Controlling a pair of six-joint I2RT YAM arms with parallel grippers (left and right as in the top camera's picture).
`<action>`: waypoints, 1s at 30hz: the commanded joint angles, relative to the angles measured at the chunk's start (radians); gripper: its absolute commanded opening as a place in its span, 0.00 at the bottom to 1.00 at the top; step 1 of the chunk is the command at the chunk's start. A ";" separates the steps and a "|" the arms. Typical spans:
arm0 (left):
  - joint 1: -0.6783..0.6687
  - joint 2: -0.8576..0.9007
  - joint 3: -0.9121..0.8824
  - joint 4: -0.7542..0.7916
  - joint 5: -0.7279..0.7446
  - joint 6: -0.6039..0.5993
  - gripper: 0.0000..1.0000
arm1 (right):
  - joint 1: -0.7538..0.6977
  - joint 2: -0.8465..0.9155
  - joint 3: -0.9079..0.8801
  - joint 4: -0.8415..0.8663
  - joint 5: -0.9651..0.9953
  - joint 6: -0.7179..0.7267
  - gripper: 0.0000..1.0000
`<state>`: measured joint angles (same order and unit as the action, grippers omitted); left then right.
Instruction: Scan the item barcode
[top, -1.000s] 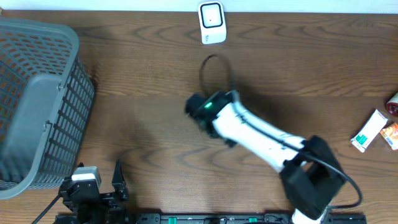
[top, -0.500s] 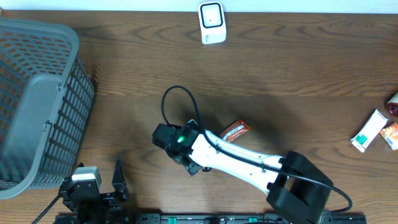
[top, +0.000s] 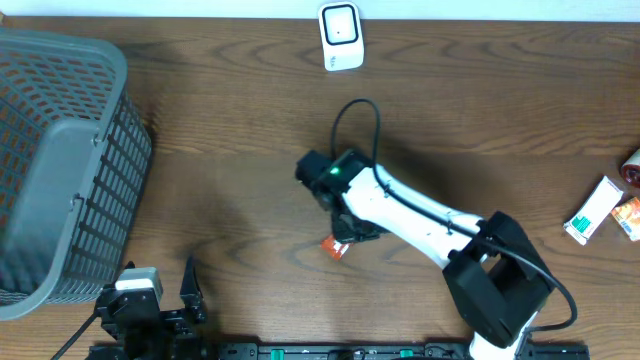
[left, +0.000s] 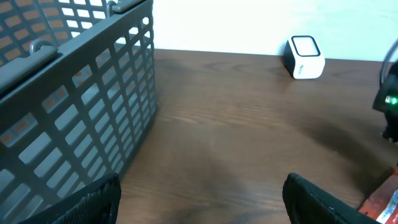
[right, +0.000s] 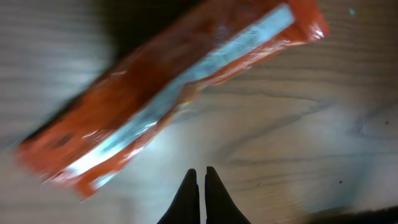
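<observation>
Two arms work a wooden table (top: 220, 110), and only the right one reaches over its middle. An orange foil packet (top: 336, 246) lies flat on the wood near the middle of the table, toward the near edge, partly hidden in the overhead view by the white right arm (top: 410, 210). In the right wrist view the packet (right: 180, 93) lies on a slant with a silvery strip along its length. The right gripper (right: 200, 173) has its two dark fingertips pressed together with nothing between them, just short of the packet and not touching it.

The left gripper (left: 204, 179) sits at the near left corner with its fingers (left: 93, 199) spread wide apart, holding nothing.

A grey plastic mesh basket (top: 60, 160) stands at the left edge. Only its own grey floor and slotted walls show inside.

A white barcode scanner (top: 340, 36) stands at the far edge, well apart from the packet. At the right edge lie a white-and-green box (top: 594, 210), a small orange pack (top: 629, 216) just beside it, and a red item (top: 633, 166) cut off by the frame.
</observation>
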<state>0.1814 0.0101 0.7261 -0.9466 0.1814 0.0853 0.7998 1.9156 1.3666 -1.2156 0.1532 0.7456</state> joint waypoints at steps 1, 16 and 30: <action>-0.003 -0.006 0.002 -0.004 0.006 -0.001 0.84 | -0.045 -0.008 -0.083 0.013 0.063 0.068 0.01; -0.003 -0.006 0.002 -0.004 0.006 -0.001 0.84 | -0.228 -0.006 -0.226 0.480 0.048 -0.093 0.01; -0.003 -0.006 0.002 -0.127 0.006 -0.001 0.84 | -0.249 -0.010 -0.082 0.562 -0.122 -0.448 0.01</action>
<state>0.1814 0.0101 0.7261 -1.0527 0.1814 0.0853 0.5518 1.9060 1.2030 -0.5976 0.0566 0.3515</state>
